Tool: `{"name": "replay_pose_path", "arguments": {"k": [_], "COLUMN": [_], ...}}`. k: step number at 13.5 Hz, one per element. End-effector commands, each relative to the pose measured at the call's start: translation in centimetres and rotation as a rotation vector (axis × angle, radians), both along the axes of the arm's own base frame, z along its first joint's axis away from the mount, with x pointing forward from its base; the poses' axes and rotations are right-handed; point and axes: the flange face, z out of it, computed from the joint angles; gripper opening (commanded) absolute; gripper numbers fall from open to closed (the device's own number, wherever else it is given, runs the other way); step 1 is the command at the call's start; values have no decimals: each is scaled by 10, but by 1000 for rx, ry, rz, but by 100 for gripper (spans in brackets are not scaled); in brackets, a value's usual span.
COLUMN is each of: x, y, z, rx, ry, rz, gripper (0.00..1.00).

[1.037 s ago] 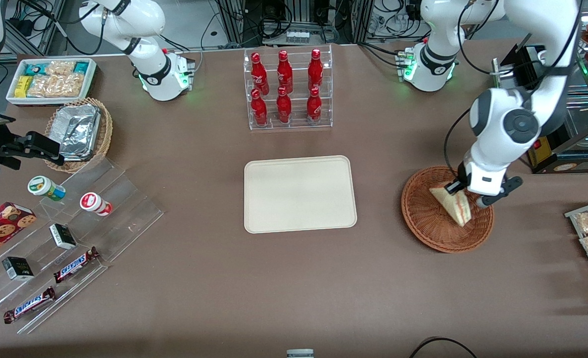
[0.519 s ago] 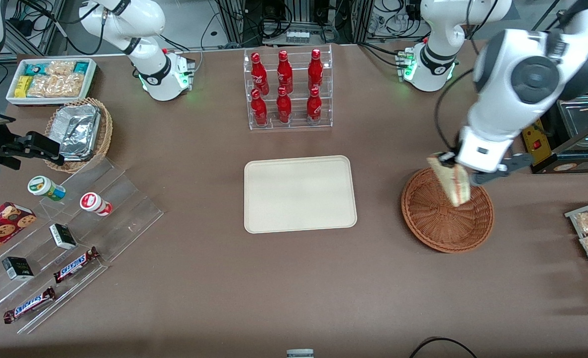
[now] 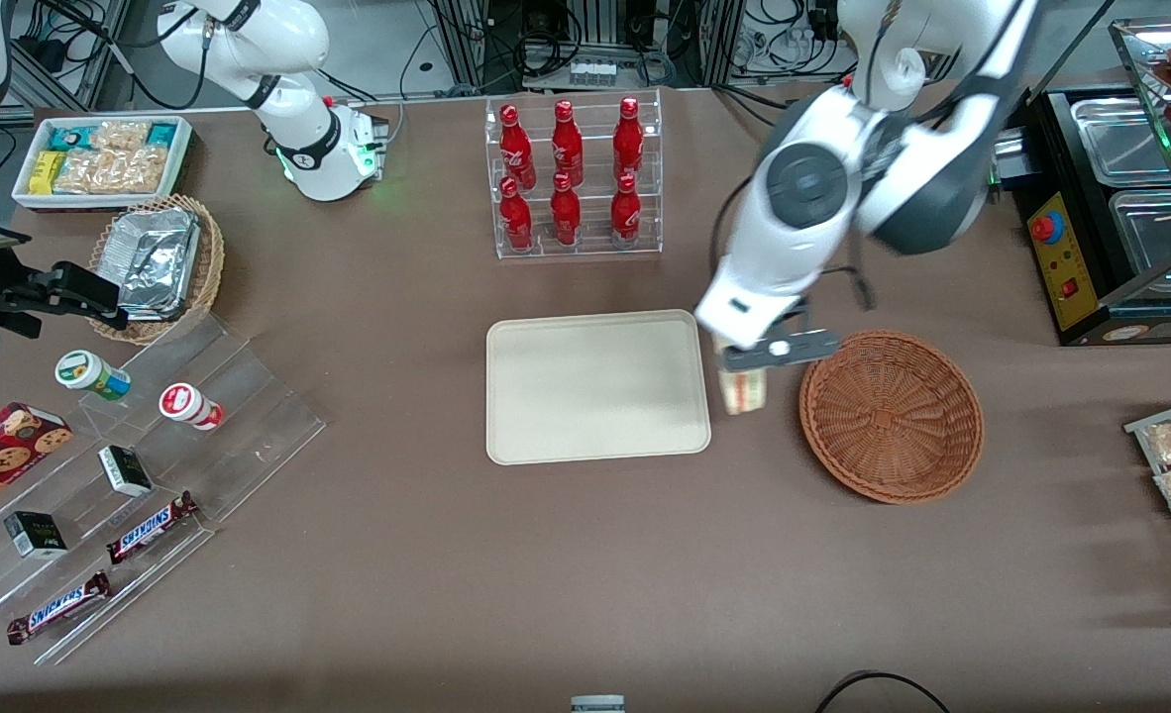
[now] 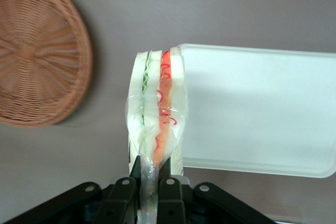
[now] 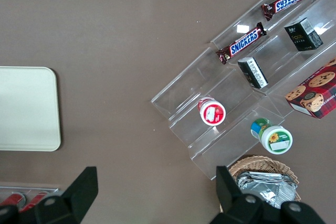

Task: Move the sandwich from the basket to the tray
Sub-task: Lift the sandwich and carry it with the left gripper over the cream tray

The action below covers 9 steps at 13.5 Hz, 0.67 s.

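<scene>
One broad brown tabletop (image 3: 546,555) carries everything, and the largest task piece on it is the flat rectangular cream-beige tray (image 3: 595,391) with rounded corners, lying bare near the middle. Next in size is the round, shallow, reddish-brown woven wicker basket (image 3: 891,414), resting toward the working arm's end of the tabletop, near the tray but apart from it, with nothing inside. A clear acrylic rack of six red bottles (image 3: 572,178) stands farther from the front camera than the tray. Toward the parked arm's end sit a stepped clear display (image 3: 150,465) with candy bars and small jars, and a lighter tan wicker basket holding silver foil (image 3: 158,262).

Above the strip of tabletop between tray and basket hangs the left arm's black two-finger tool (image 3: 756,352). Its fingers are pinched on the small triangular wedge sandwich of pale white bread (image 3: 744,391), wrapped in clear film, which hangs just beside the tray's edge. In the left wrist view the tool (image 4: 152,187) grips the wrapped sandwich (image 4: 156,114) by its narrow end, with the red and green filling layers showing along its edge, the tray (image 4: 262,108) on one side and the basket (image 4: 37,61) on the other.
</scene>
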Motion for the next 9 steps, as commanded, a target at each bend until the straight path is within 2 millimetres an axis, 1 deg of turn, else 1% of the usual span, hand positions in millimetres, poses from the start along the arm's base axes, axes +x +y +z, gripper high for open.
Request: {"name": "replay_pose_path", "arguments": {"k": [1, 2, 3, 5, 6, 8, 9], "x": [11, 16, 12, 11, 4, -5, -8], "y": [-46, -61, -83, -106, -120, -138, -141], "z": [-25, -36, -46, -65, -77, -99, -114], "rx": [-19, -30, -40, -58, -44, -16, -3], "ry": [34, 37, 35, 8, -25, -65, -54], "rz": [-48, -47, -71, -31, -35, -25, 11], "gripper": [0, 0, 0, 0, 0, 0, 0]}}
